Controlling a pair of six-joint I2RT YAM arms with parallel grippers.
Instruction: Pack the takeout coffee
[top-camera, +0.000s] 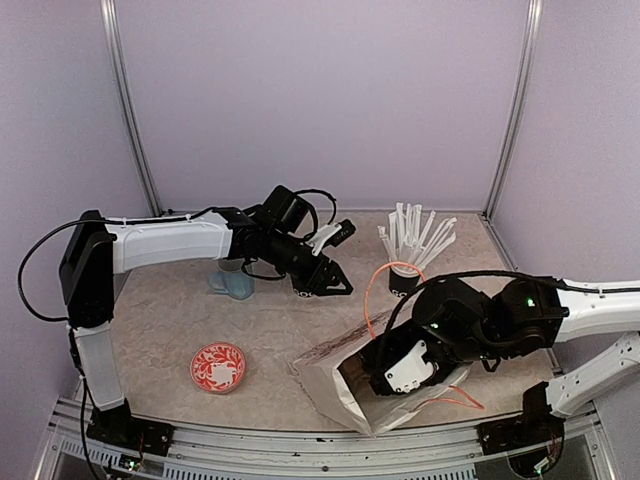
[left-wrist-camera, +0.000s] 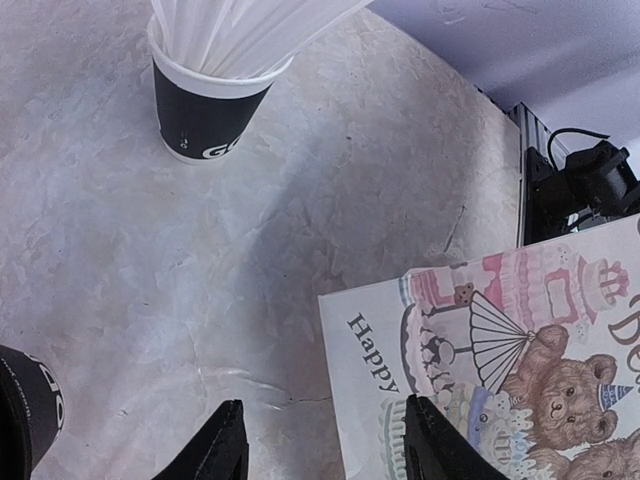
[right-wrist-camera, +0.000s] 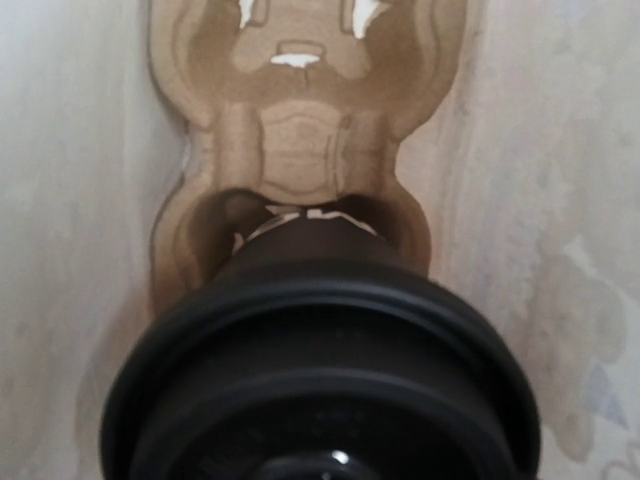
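Soft, even light with a lilac cast fills the overhead view, and shadows on the counter (top-camera: 270, 330) are faint. The left wrist view is sharp, with a diffuse shadow beside the straw cup (left-wrist-camera: 205, 115). The right wrist view is dim and brownish, the lid (right-wrist-camera: 320, 380) blurred up close.

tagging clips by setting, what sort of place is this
Probably a robot test cell, not a café: plain lilac walls framed by aluminium posts, robot arms mounted at the table edge, and staged props: a cup of straws, a gift bag, a red saucer.
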